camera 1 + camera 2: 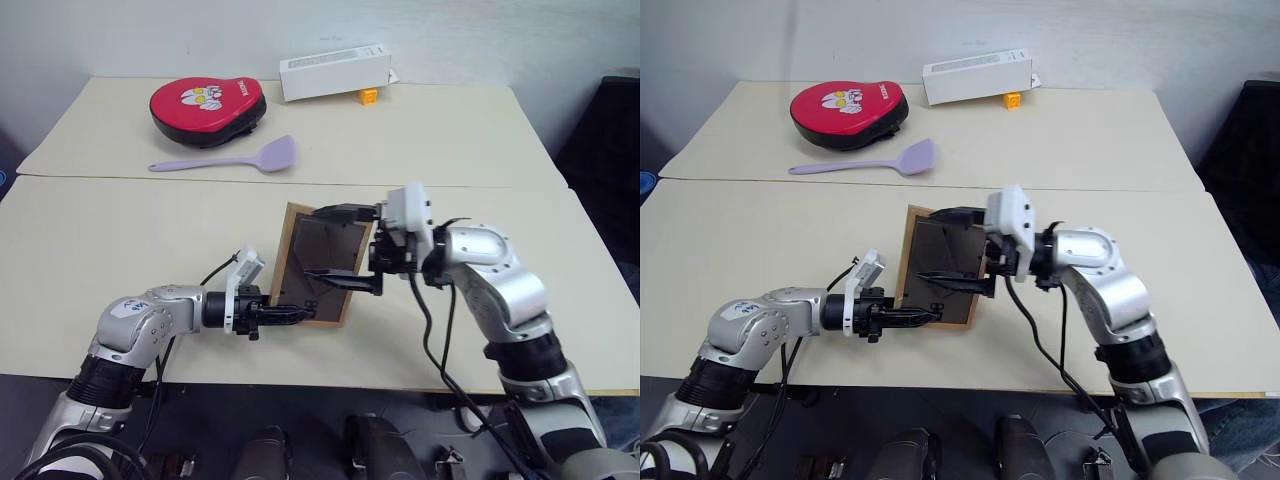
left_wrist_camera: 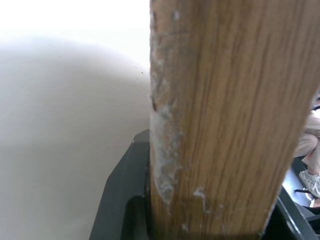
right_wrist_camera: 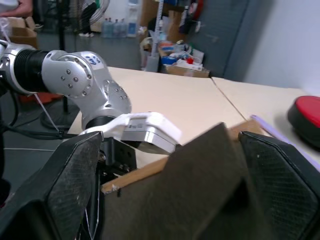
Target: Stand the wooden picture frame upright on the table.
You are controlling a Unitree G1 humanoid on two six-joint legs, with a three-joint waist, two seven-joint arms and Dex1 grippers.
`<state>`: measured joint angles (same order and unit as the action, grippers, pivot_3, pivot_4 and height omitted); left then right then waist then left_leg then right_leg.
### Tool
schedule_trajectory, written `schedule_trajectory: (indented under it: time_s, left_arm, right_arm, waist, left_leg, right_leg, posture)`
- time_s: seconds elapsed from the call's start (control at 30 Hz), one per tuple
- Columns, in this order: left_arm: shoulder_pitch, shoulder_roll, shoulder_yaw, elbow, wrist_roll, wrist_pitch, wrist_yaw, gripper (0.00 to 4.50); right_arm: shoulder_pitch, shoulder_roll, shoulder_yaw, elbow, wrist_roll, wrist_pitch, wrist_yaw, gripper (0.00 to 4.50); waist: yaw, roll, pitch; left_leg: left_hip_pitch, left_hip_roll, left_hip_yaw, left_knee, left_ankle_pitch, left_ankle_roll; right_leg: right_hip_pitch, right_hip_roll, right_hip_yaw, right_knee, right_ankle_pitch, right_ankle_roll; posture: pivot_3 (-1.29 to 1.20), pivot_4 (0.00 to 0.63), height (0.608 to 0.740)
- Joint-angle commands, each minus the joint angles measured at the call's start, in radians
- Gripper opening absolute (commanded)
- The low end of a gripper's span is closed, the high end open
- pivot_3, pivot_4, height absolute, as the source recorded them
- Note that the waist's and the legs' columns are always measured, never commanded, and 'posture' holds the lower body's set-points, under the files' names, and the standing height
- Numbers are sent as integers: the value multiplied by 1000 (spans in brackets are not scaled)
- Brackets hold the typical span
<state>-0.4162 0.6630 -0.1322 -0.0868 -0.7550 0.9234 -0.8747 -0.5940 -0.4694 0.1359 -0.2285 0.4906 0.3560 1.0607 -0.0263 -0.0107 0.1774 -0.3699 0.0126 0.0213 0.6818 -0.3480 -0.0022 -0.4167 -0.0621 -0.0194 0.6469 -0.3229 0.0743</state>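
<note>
A: Containers? I log a long white box [image 1: 334,72] at the far edge of the table [image 1: 120,240], well beyond both grippers. Closed; contents cannot be told

B: Agreed. Beside it a small orange block [image 1: 369,96], then a red pad [image 1: 207,108] and a lilac spatula [image 1: 232,160], all far from the arms

A: Wooden picture frame [image 1: 322,263]: held up off the tabletop between the two arms, long axis roughly vertical, leaning a little. Dark back panel faces the camera, fold-out stand swung away from it

B: Left gripper [image 1: 296,315]: pinching the frame's left edge, near the lower corner. Its wrist view shows the wood grain standing right between the black fingers [image 2: 120,200]

A: Right gripper [image 1: 340,245]: fingers spread wide, one just above the frame's top edge, the other lower, in front of the back panel. Its wrist view has the stand flap between the two pads [image 3: 70,185], contact not clear

B: So the frame sits between the left fingertips and between the right ones
</note>
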Motion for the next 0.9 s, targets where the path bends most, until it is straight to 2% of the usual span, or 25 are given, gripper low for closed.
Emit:
schedule_trajectory:
  time_s: [0.03,0.23,0.37,0.5,0.77,0.9]
  left_arm:
    - [17,-5,21,-8,25,-19,-10,1264]
    - [15,-21,17,4,56,-36,-28,1264]
    - [16,-25,21,8,68,-37,-38,1264]
    - [10,-26,33,22,67,-21,-42,1264]
    - [-7,-26,86,66,31,59,-45,1264]
    - [-10,-31,91,75,28,64,-57,1264]
  right_arm:
    - [50,-41,-21,-68,40,65,0,4453]
    - [58,-40,46,-49,14,184,-48,4453]
    - [46,-12,64,-52,25,181,-45,4453]
    - [45,0,59,-72,48,165,-18,4453]
    - [142,-75,5,-156,82,105,70,4453]
    - [174,-105,1,-133,28,16,84,4453]
  waist:
    - [0,0,0]
    - [-1,0,0]
    - [0,0,0]
    - [0,0,0]
    - [-3,0,0]
    - [-2,0,0]
  left_leg:
    - [0,0,0,0,0,0]
    - [2,0,0,0,1,-1]
    - [1,0,0,0,1,-1]
    - [1,0,0,0,1,-1]
    - [1,0,0,0,1,0]
    - [1,0,0,0,1,-1]
  right_leg:
    - [0,0,0,0,0,0]
    - [0,0,0,0,0,0]
    - [0,0,0,-1,0,0]
    - [0,0,0,-1,0,0]
    - [0,0,0,-1,0,0]
    - [0,0,0,-1,0,0]
  posture:
    - [0,150,740]
    - [0,150,740]
    - [0,150,740]
    - [0,150,740]
    - [0,150,740]
    - [0,150,740]
